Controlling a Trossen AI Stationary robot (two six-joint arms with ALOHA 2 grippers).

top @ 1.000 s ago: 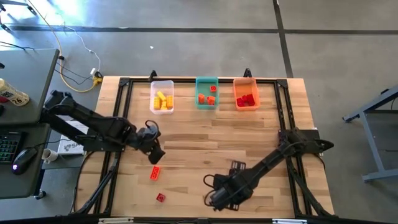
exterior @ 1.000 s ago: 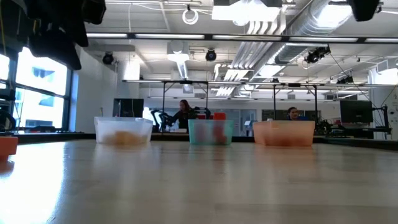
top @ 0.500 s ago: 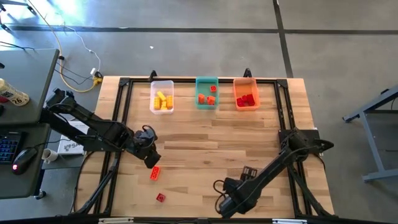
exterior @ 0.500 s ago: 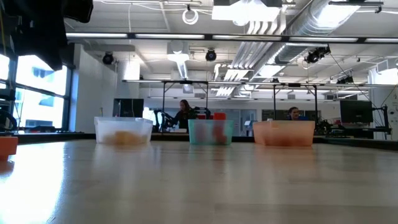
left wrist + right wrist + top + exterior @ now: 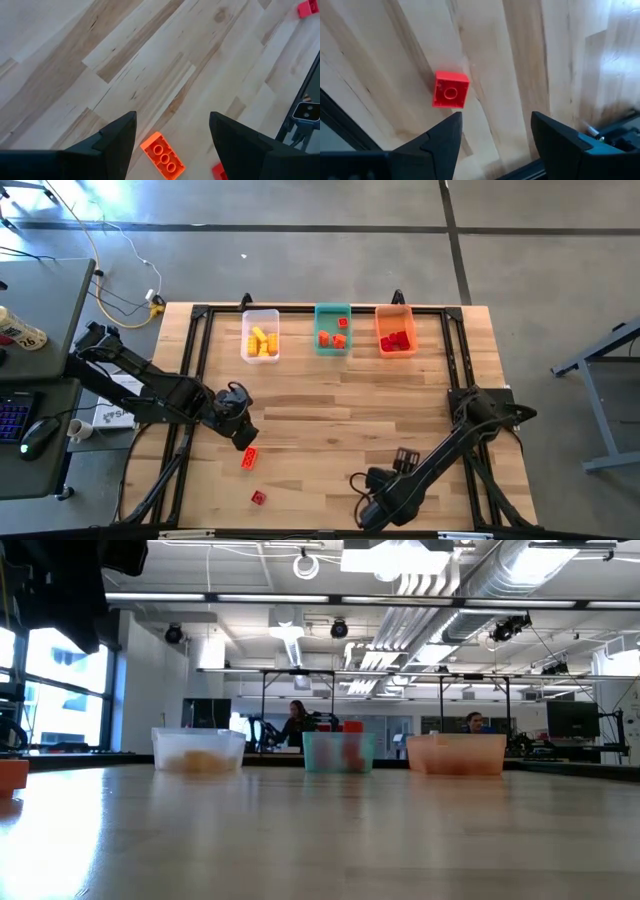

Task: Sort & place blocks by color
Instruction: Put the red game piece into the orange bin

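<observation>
Both sets of fingers are spread wide, gripping nothing. The left gripper (image 5: 243, 435) hovers lower left, just above an orange block (image 5: 249, 457). The right gripper (image 5: 362, 515) sits at the bottom edge. One red block (image 5: 259, 498) lies loose lower left. Three bins (image 5: 333, 330) line the top edge, blocks inside. The table (image 5: 340, 410) middle is bare wood.

Pale striped wood table (image 5: 330, 400), black frame. Yellow blocks (image 5: 261, 342) in a clear bin (image 5: 260, 315), orange blocks (image 5: 332, 338) in a teal bin (image 5: 332, 310), red blocks (image 5: 397, 340) in an orange bin (image 5: 394, 311); orange brick (image 5: 161, 155), red brick (image 5: 450, 90) lie loose
</observation>
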